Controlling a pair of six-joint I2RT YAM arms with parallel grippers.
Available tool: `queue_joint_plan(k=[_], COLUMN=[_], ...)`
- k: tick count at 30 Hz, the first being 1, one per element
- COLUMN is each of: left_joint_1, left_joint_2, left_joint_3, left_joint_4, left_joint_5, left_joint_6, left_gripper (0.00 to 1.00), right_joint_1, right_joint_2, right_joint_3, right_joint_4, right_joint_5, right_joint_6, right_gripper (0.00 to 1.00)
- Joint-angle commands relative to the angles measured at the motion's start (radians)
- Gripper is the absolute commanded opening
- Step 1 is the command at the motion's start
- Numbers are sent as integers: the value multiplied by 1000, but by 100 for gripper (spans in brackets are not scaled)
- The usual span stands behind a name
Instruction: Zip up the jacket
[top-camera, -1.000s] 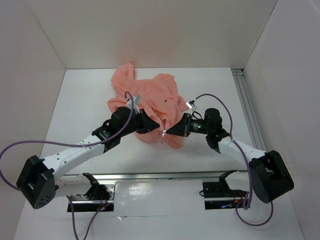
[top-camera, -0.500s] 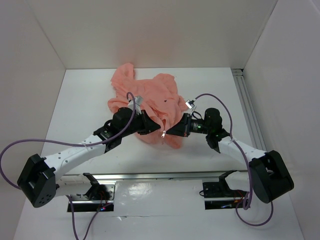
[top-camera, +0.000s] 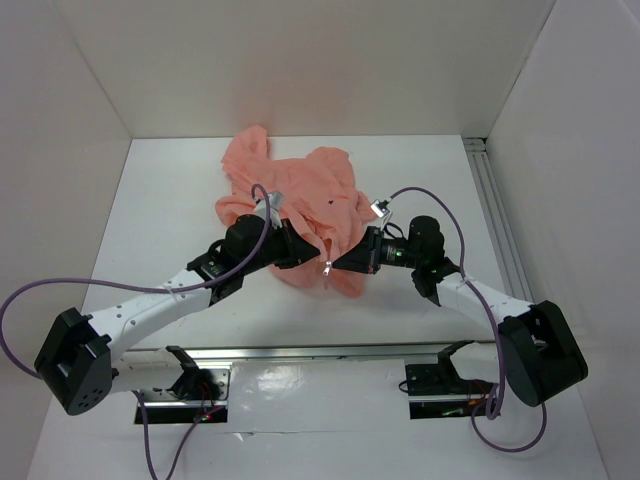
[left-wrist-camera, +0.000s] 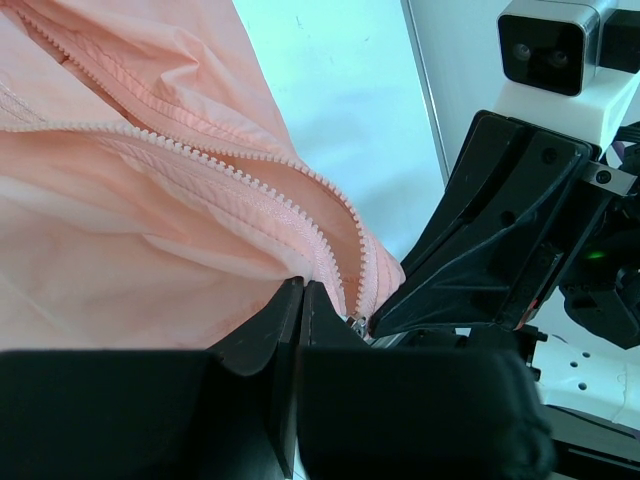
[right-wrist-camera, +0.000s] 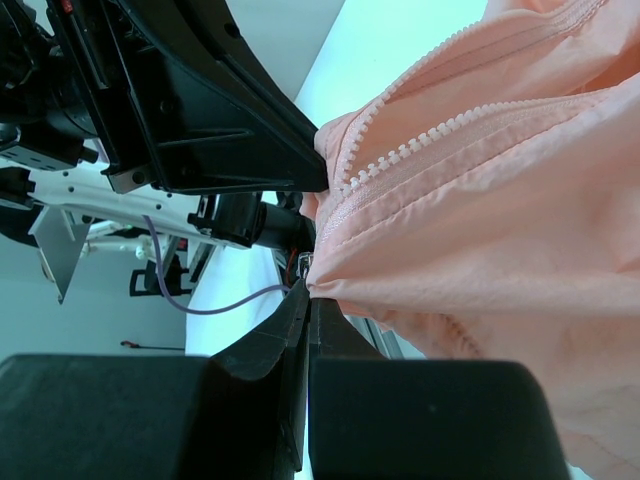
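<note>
The salmon-pink thin fabric jacket lies bunched toward the far edge of the white bench, about midway between its left and right edges, with its near hem held between my two arms; the left tool is pressed together on the hem on one side of the opening, and the left wrist view shows its fingers clamped on the cloth with no gap; the right tool is likewise clamped on the hem from the other side, its fingers meeting on a fold of jacket. The small pale zipper pull hangs between them, gripped by neither as far as I can see; beyond it the two rows of pale zipper teeth run apart, so I judge the zip is barely started, if at all; I cannot tell whether the two sides are joined at the pull.

To do this step well I want the hem held taut and level, with both rows lined up straight toward the far edge; one tool should anchor the hem below the pull, the other should let go and retake the pull itself, then draw it along the teeth in a straight line; slack cloth near the pull is the risk, since this thin fabric could be dragged in and jam it; slow travel and steady tension from the anchoring side should prevent that.
</note>
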Motion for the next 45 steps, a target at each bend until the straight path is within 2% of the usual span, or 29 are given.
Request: queue_joint_plan(k=[1,34,42,45], left_joint_1=[-5,-14,-14,-14], left_joint_2=[-13,-13,-31,-31], left_joint_3=[3,3,-6,-6], left_joint_4=[38,48,48,61], left_joint_5=[-2,35,26,36], left_joint_6=[-4,14,14,5], left_gripper=[0,0,0,0], right_joint_1=[-5,-5,-5,-5], right_joint_2=[-7,21,21,21], right_joint_3=[40,50,50,63], right_joint_4=[37,125,102,40], right_joint_5=[-16,33,42,42], right_joint_6=[-19,29,10,-39], right_gripper=[0,0,0,0])
